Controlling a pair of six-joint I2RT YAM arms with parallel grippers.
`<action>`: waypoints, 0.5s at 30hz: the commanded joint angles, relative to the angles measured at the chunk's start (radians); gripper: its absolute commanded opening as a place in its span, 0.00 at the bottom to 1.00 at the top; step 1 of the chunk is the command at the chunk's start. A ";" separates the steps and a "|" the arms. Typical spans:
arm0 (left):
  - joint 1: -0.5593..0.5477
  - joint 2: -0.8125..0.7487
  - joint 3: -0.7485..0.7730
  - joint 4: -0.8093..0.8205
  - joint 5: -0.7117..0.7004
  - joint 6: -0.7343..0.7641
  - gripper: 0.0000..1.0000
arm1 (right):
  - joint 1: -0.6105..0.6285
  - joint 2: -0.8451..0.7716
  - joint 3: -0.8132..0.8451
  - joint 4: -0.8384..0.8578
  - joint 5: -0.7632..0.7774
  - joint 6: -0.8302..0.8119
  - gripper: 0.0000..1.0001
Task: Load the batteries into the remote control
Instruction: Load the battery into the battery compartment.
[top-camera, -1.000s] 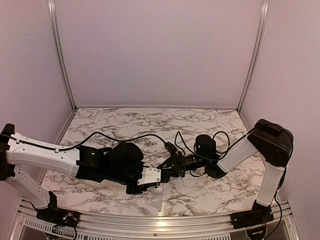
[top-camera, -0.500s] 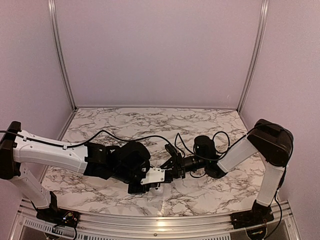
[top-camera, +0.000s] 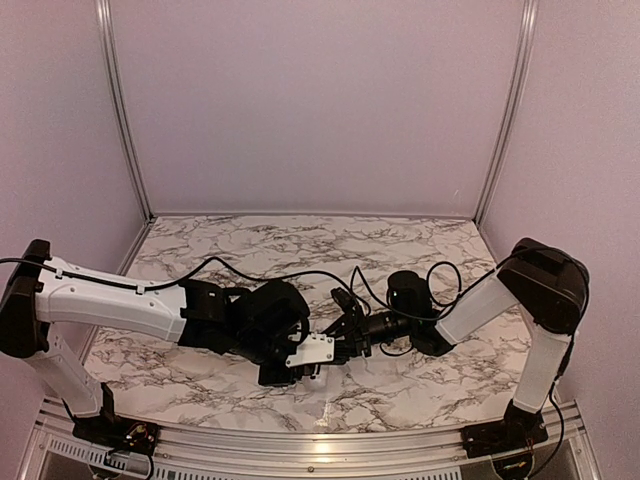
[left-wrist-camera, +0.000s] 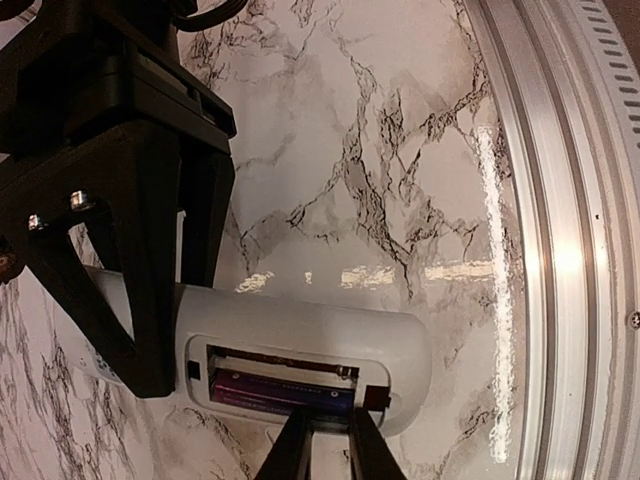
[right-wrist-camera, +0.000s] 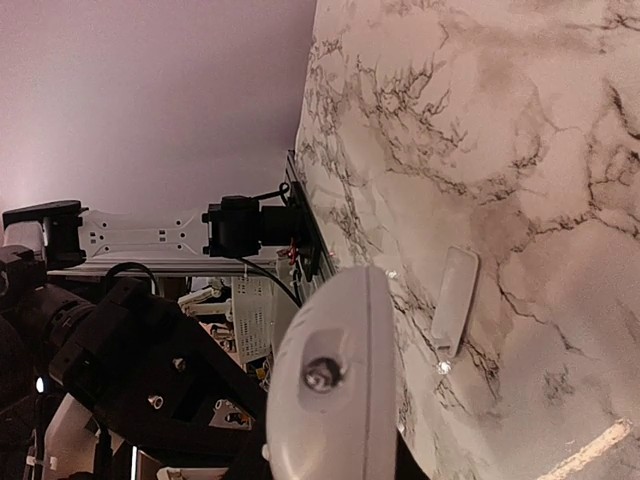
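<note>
Your right jaws are clamped across the remote control, so the right gripper holds it above the marble table, near the front edge and about mid-width. The remote's back faces the left wrist camera with the compartment uncovered, and a dark battery lies in the slot. Your left gripper sits at the remote's right end. Its jaws stand narrowly apart at the compartment rim, with nothing visible between them. A small white flat piece lies on the table.
</note>
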 joint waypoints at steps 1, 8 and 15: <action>0.024 0.048 -0.004 -0.121 -0.058 0.000 0.15 | 0.019 -0.077 0.059 0.079 -0.089 0.020 0.00; 0.032 -0.004 -0.015 -0.111 -0.081 -0.001 0.23 | 0.019 -0.079 0.067 0.028 -0.081 -0.021 0.00; 0.032 -0.162 -0.067 0.009 -0.102 -0.029 0.36 | 0.018 -0.081 0.076 -0.043 -0.059 -0.084 0.00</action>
